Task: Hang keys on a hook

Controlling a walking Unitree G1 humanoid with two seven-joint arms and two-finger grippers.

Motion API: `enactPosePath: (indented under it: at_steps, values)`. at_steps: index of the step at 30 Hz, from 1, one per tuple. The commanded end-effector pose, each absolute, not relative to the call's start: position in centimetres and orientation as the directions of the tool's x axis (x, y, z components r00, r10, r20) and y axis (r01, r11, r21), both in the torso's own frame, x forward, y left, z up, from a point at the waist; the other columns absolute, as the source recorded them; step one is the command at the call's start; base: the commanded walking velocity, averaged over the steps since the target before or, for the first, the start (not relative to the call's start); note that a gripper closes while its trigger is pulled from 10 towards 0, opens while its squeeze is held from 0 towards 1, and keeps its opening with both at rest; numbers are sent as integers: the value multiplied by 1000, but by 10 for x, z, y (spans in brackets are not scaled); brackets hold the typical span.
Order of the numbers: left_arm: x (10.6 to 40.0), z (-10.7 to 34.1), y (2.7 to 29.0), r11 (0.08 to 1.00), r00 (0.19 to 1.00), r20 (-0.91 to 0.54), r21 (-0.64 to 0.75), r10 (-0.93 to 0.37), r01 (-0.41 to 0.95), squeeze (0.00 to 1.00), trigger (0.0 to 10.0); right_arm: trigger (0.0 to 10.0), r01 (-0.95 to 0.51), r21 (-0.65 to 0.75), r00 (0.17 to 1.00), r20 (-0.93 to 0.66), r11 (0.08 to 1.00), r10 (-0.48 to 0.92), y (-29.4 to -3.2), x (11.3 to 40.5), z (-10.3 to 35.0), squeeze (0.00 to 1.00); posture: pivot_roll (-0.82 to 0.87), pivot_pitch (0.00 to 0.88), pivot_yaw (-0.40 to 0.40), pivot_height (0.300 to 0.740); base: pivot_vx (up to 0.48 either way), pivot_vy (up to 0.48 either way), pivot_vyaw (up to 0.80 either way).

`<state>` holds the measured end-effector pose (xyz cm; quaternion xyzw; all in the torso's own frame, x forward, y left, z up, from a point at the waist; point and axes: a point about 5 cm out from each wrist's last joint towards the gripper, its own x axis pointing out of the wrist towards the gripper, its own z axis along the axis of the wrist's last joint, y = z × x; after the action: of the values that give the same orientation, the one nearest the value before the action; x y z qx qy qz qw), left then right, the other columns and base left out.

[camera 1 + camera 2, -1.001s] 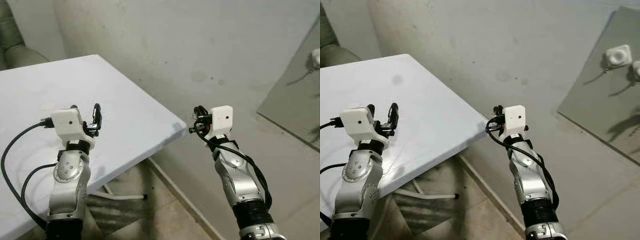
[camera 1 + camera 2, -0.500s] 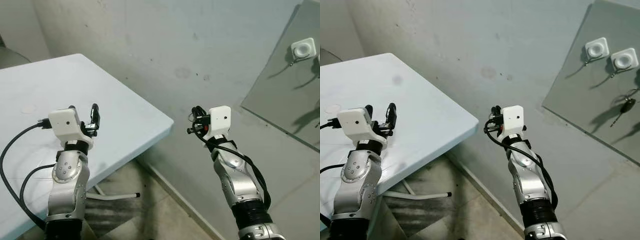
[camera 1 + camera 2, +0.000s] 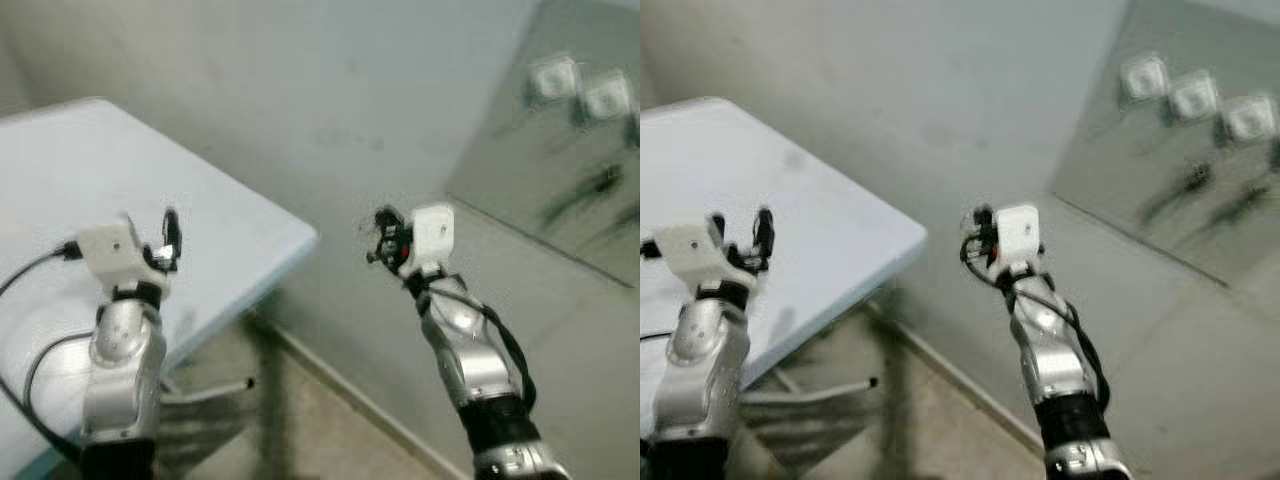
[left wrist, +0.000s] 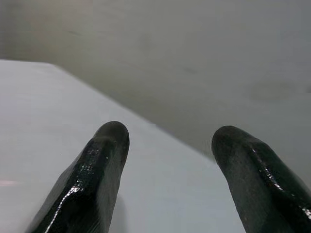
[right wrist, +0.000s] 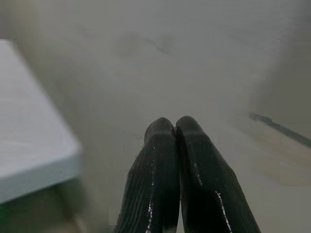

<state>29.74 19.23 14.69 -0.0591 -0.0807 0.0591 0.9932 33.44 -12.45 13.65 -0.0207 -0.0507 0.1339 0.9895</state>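
left gripper point(image 4: 165, 145) fingers apart over tabletop point(image 3: 60, 160); right gripper point(image 5: 174, 127) fingers pressed together, facing wall point(image 3: 300, 80).

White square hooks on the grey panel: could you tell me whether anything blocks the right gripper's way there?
Nothing visible does: bare wall lies between the shut right gripper and the white square hooks on the grey panel, up to its right. Blurred dark shapes hang under some.

One table point(image 3: 90, 170), two claws, three blurred white hooks point(image 3: 1196, 97) (on one grey wall panel point(image 3: 1120, 190)).
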Motion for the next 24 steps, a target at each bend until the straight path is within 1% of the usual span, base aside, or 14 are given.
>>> enactPosePath:
  at_steps: [1,24]
  values:
    - [297,150,198,986,977,160,-112,140,-123,0,10000,10000,-264,-49,957,110,963,268,-123,335,141,0,-54,33,-77,740,0,0,-744]
    - [298,147,192,989,985,126,-98,120,-108,0,10000,10000,-246,-37,963,108,969,249,-124,335,141,0,-60,31,-72,740,0,0,-743]
